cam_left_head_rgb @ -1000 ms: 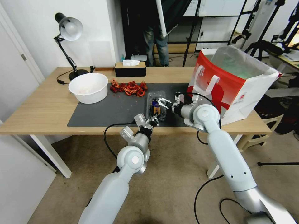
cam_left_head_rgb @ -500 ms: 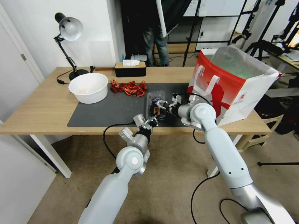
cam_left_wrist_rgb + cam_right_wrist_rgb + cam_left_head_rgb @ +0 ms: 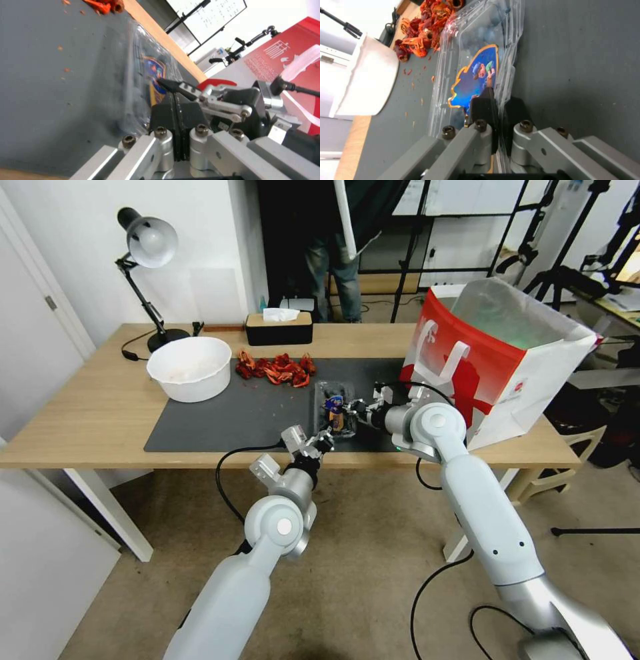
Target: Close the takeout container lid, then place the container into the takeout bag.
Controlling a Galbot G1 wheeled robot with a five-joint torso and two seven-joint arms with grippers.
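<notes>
Now, stage: the clear plastic hinged lid [image 3: 476, 72] with its blue and orange label lies folded over the small clear clamshell takeout container [image 3: 335, 410] of dark blueberries, on the dark grey mat [image 3: 220, 413], right of centre.
Right gripper [image 3: 498, 107]: at the container's right edge, its black fingers [image 3: 481, 106] pinching the thin plastic rim between them.
Left gripper [image 3: 176, 110]: at the container's near edge, pads pressed flat together with nothing between them.
Bag: the large red and white paper takeout bag [image 3: 500, 353] stands open just right of the container, white handles [image 3: 453, 360] on its near-left face.
Risk: probably the lid is not snapped; a lift by one thin rim could let it spring open and spill berries. The two grippers sit very near each other and could collide.
Room: open mat to the left; the red peels [image 3: 277, 369] and round white bowl [image 3: 189, 367] lie farther off. The bag wall crowds the right arm's path, and the table's near edge is near.
</notes>
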